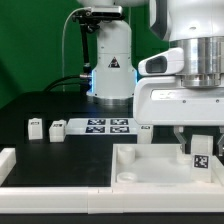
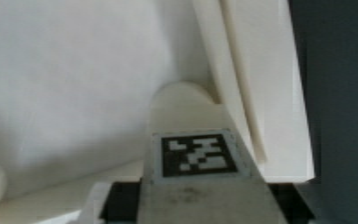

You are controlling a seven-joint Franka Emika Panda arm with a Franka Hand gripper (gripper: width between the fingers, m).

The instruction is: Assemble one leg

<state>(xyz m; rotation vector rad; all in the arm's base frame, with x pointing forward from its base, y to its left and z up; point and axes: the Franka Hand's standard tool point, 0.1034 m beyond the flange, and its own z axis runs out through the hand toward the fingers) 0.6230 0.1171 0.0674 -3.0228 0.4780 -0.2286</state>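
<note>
My gripper (image 1: 199,143) is shut on a leg (image 1: 200,159), a stubby white peg with a black-and-white tag. I hold it upright over the large white tabletop (image 1: 140,168), near the corner at the exterior view's right. In the wrist view the leg (image 2: 201,130) points down between my dark fingers (image 2: 123,200), with my gripper (image 2: 201,203) shut around it. Its tip is close to the tabletop's raised rim (image 2: 247,80). I cannot tell whether the tip touches the tabletop. Two more legs (image 1: 35,127) (image 1: 57,129) lie on the black table at the exterior view's left.
The marker board (image 1: 108,126) lies on the table behind the tabletop. Another small white part (image 1: 146,129) sits just to its right in the exterior view. A white raised border (image 1: 12,163) runs along the front left. The arm's base (image 1: 110,60) stands at the back.
</note>
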